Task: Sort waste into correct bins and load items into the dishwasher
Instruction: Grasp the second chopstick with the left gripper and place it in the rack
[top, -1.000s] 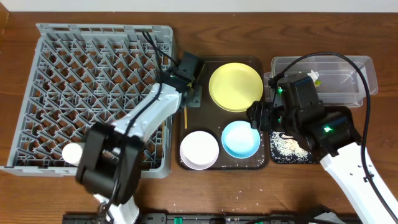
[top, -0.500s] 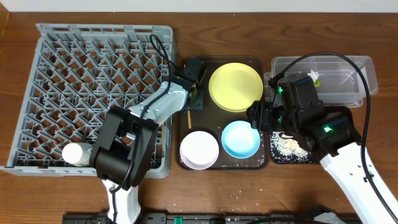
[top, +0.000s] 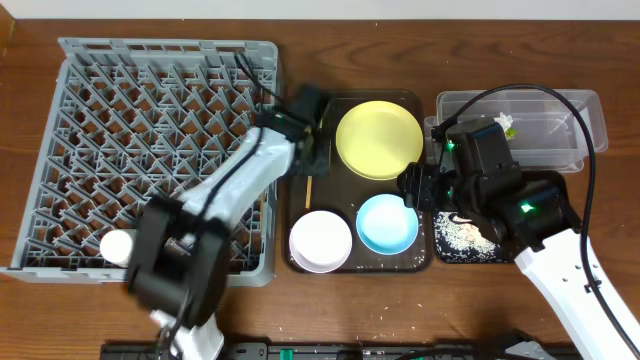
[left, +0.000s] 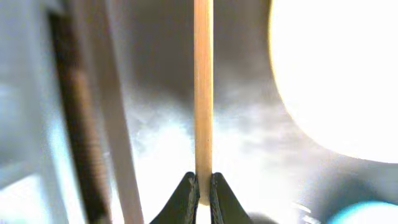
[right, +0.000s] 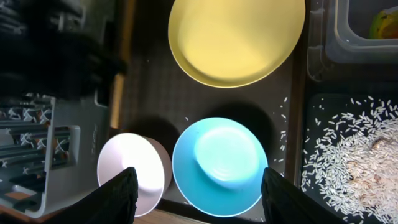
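My left gripper (left: 203, 186) is shut on a wooden chopstick (left: 203, 93), which runs along the left side of the brown tray (top: 420, 262). From overhead the left gripper (top: 309, 152) is over the tray's left edge, with the chopstick (top: 308, 188) below it. A yellow plate (top: 378, 140), a white bowl (top: 320, 240) and a blue bowl (top: 387, 222) sit on the tray. My right gripper (right: 205, 199) is open and empty above the blue bowl (right: 217, 165), near the tray's right edge. The grey dish rack (top: 165, 60) stands at the left.
A white cup (top: 115, 245) lies in the rack's near left corner. A clear bin (top: 570, 105) with a small scrap stands at the back right. A black tray (top: 445, 255) with spilled rice (right: 354, 149) is in front of it.
My left arm has shifted slightly at the tray's left edge, and the chopstick has drifted a little to the right. The right arm has not moved.
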